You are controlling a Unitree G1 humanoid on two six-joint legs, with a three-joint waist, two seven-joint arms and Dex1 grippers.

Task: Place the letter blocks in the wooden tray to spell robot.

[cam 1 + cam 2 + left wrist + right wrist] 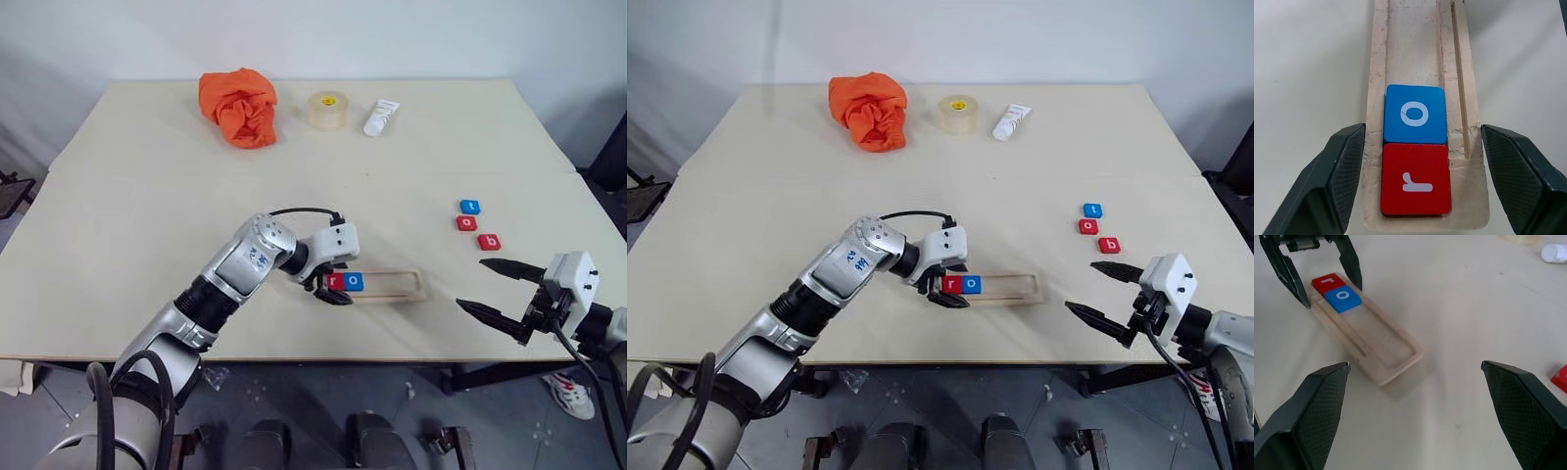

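The right end effector (493, 290), fingers wide apart and empty, hangs at the bench's (127, 215) near edge. The red "b" tile (489, 242) lies just beyond it. The long pale wooden tray (392, 286), holding red "r" (334, 282) and blue "o" (354, 282), stretches crosswise toward the open left end effector (331, 286) straddling its far end.

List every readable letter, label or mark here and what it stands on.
"r": red block at the wooden tray's end.
"o": blue block next to it.
"t": blue block on the table.
"o": red block.
"b": red block.
White tube's print: too small.
Left arm's blue scribble: illegible.
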